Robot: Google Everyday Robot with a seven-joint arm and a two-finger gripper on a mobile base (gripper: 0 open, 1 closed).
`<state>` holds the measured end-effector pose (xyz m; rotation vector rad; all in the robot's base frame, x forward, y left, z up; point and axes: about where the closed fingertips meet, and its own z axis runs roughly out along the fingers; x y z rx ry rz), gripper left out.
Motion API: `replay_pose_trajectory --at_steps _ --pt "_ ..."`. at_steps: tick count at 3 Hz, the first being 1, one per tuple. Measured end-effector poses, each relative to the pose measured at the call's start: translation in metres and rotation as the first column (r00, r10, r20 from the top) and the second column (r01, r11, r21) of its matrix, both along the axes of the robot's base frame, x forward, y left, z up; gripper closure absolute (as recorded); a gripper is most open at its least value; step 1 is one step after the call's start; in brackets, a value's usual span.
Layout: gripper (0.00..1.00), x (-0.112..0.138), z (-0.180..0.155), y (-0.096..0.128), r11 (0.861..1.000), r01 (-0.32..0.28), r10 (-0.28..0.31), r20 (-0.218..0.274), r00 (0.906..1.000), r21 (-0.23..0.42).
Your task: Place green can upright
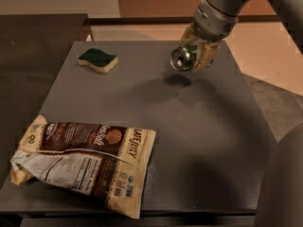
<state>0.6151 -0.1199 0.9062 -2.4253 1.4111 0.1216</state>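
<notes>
The pale fingers [207, 59] are closed around the green can [181, 58], a small dark-green metal drink can with a silver rim, gripping it by its sides. The gripper [195, 60] hangs over the far right part of the flat dark-grey table [213, 126], below the grey wrist of the arm [217, 14]. The can seems to be clear of the surface, since a small dark shadow lies on the table just beneath it.

As I judge it, the can is picked up but not yet set down. It has yet to be turned onto its end, lowered to the table and let go.

The can's long axis lies close to level, not vertical. One round, silver-rimmed end faces left and toward the camera, and the other end is hidden between the fingers.

Well apart from the can, a green-topped yellow sponge [98, 60] lies at the far left. A crumpled brown-and-cream snack bag [85, 160] lies at the near left.
</notes>
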Motion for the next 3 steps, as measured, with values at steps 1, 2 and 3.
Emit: replay_pose_trajectory --at_steps 1,2,3 --pt "1.00 -0.001 0.025 0.017 0.970 0.158 -0.140 -0.104 0.9846 0.184" --pt "1.00 -0.005 0.038 0.033 0.883 0.313 -0.237 -0.244 0.9402 0.349" --pt "1.00 -0.015 0.046 0.043 0.759 0.451 -0.290 -0.376 0.8800 0.470"
